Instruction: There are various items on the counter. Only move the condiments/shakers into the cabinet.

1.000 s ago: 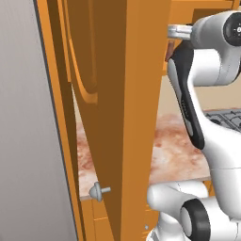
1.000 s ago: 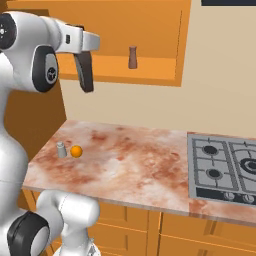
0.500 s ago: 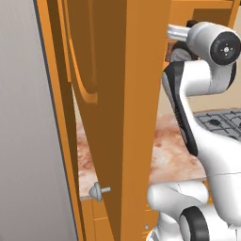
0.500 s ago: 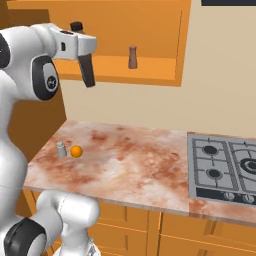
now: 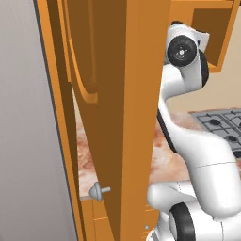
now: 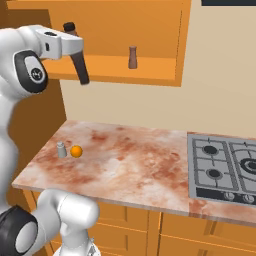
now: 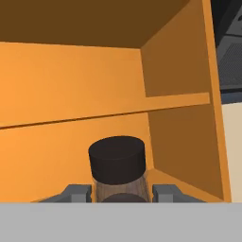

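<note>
The cabinet stands open toward the counter. On its shelf the shaker stands upright right of the middle; the shelf to the shaker's left is bare, and a narrower bare strip lies between it and the right wall. In the hand view the back wall and right side wall close the space ahead. The open door stands edge-on at the cabinet's left, blocking that side. Below the cabinet, a small grey item and an orange ball sit near the counter's left end.

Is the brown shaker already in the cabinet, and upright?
In, and upright: the shaker stands on the cabinet shelf, narrow top up, with nothing touching it.
</note>
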